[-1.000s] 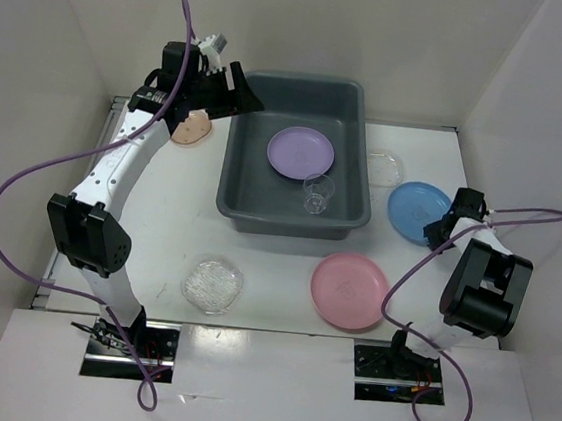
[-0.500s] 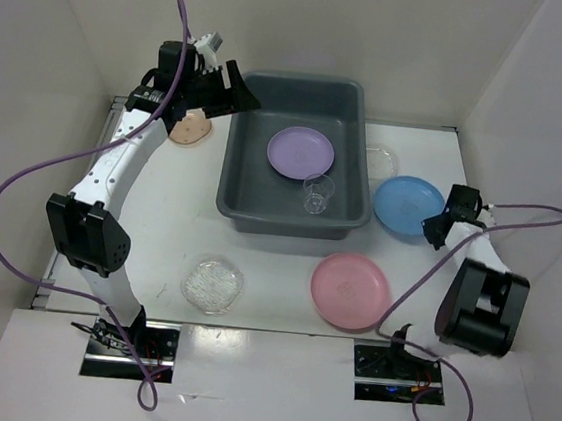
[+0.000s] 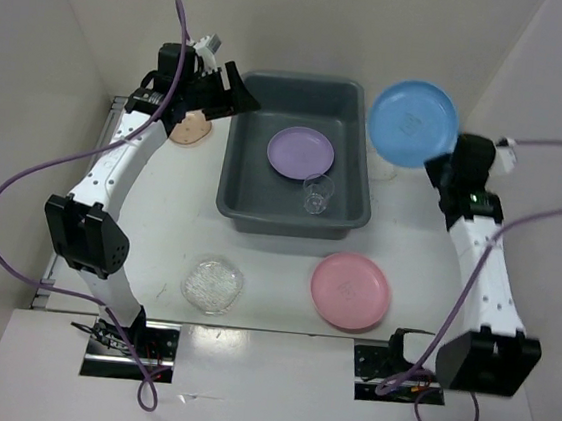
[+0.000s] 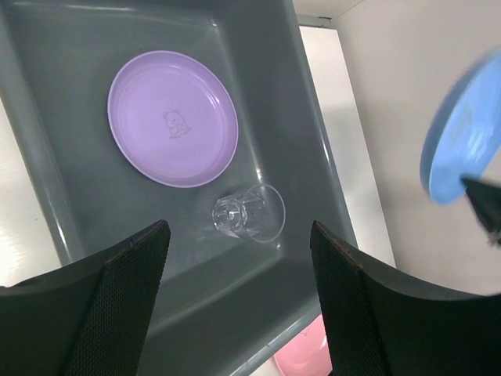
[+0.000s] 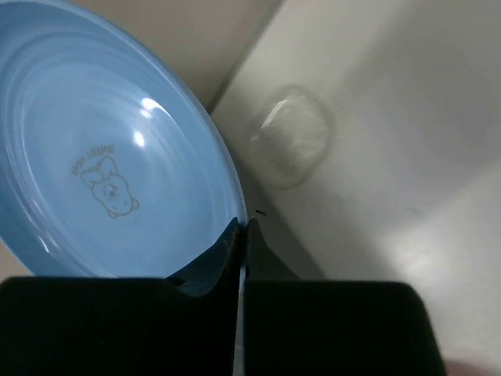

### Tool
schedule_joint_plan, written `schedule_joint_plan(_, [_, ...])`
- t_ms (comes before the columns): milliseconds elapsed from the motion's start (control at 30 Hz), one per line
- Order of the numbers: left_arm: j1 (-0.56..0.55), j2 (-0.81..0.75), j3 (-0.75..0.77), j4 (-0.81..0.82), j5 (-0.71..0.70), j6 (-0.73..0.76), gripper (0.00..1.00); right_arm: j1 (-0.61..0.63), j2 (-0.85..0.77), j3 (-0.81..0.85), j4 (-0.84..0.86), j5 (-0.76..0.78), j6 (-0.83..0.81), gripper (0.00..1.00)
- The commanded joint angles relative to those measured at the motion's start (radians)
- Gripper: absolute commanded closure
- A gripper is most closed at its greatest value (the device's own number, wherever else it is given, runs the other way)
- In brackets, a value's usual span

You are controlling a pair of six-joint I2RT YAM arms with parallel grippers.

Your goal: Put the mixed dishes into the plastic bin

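Hovering over the far left corner of the plastic bin (image 3: 238, 202), the left gripper (image 4: 239, 229) gapes wide, grasping nothing. Inside the bin lie the lilac plate (image 3: 300, 152) and, nearer, the clear cup (image 3: 316, 193). Just right of the bin, the right gripper (image 5: 239, 235) is clenched on the rim of the blue plate (image 3: 413, 122), holding it tilted in the air.

Robot lab test cell, seen from my remote station.

I'm looking into a booth of white panels (image 3: 301, 22) closing three sides of a white surface (image 3: 160, 218). A left arm (image 3: 114, 168) and a right arm (image 3: 486, 272) are bolted to metal plates (image 3: 161, 347) at its near edge, with purple cables (image 3: 25, 176) looping loose. The only props are a grey bin (image 3: 233, 165) and plastic dishes like a pink plate (image 3: 350, 290) and a blue plate (image 3: 413, 122).
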Motion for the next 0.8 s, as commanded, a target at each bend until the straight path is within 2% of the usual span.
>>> schedule_joint_plan(0, [0.005, -0.063, -0.020, 0.039, -0.004, -0.002, 0.20, 0.137, 0.227, 0.206, 0.000, -0.052, -0.060, 1.00])
schedule_joint_plan(67, [0.005, -0.072, -0.031, 0.039, -0.038, -0.002, 0.20, 0.209, 0.315, 0.340, -0.011, -0.052, -0.094, 1.00])
schedule_joint_plan(233, [0.014, -0.100, -0.052, 0.030, -0.058, 0.018, 0.19, 0.275, 0.614, 0.603, -0.094, -0.148, -0.167, 1.00])
schedule_joint_plan(433, [0.025, -0.121, -0.094, 0.030, -0.069, 0.018, 0.16, 0.352, 0.869, 0.866, -0.215, -0.184, -0.240, 1.00])
schedule_joint_plan(767, [0.065, -0.141, -0.123, 0.030, -0.069, 0.018, 0.15, 0.383, 1.151, 1.096, -0.347, -0.158, -0.260, 1.00])
